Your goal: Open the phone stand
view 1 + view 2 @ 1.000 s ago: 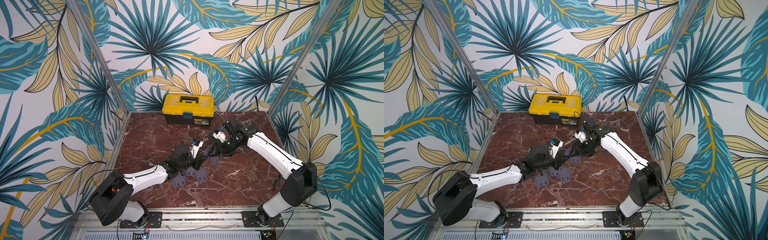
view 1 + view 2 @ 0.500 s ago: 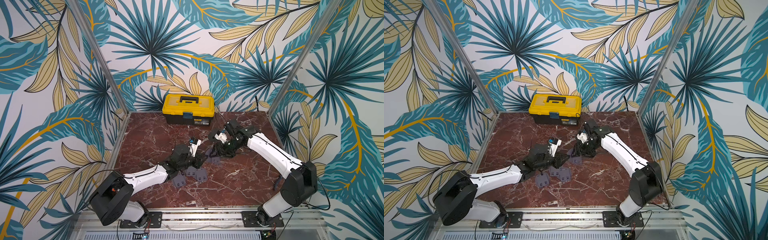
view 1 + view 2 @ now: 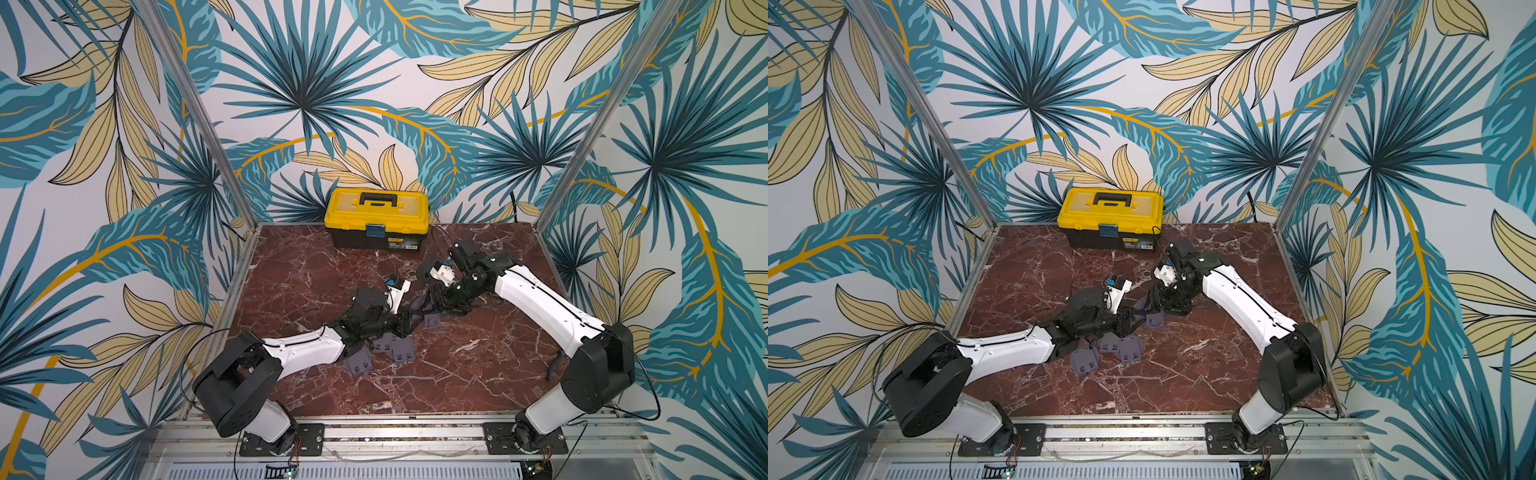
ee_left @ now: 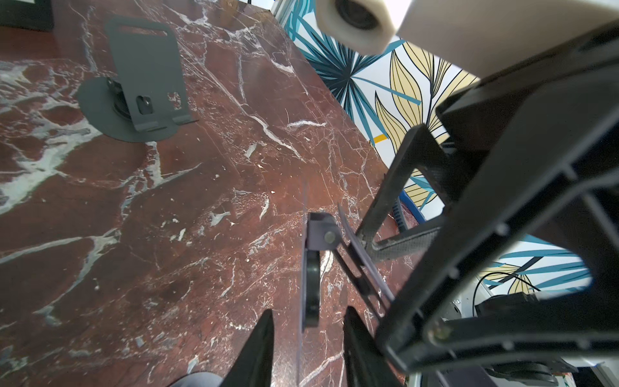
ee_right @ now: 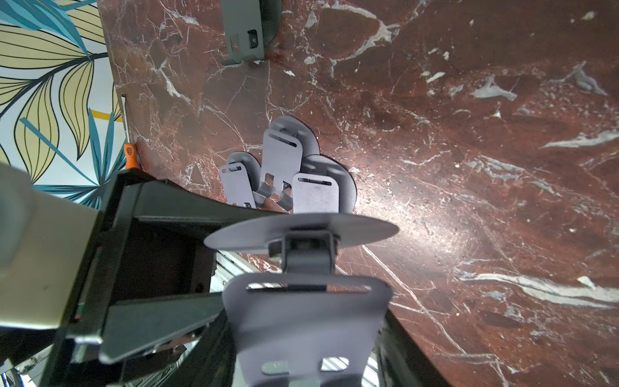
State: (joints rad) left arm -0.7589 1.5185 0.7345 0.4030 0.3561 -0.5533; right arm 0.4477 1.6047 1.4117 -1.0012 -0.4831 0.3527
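Note:
The phone stand (image 5: 301, 231), lavender-grey metal with a round base and a slotted back plate (image 5: 306, 311), hangs well above the marble. My right gripper (image 5: 301, 335) is shut on the back plate. The stand is partly unfolded, its base angled away from the plate at the hinge (image 4: 321, 231). My left gripper (image 4: 308, 310) is open, and its black fingers (image 4: 258, 348) stand on either side of the base's edge without touching it. In both top views the two grippers (image 3: 405, 322) (image 3: 1156, 301) meet at mid-table around the stand (image 3: 419, 307) (image 3: 1142, 305).
An unfolded stand (image 3: 432, 321) (image 4: 140, 83) sits on the table just beside the grippers. Three more stands (image 3: 392, 347) (image 5: 284, 167) cluster under the left forearm. A yellow toolbox (image 3: 376, 218) stands at the back wall. An orange-handled screwdriver (image 5: 129, 152) lies by the table edge.
The left gripper's jaws have opened and come off the stand's base. The right gripper keeps its hold on the back plate, and both arms have barely moved.

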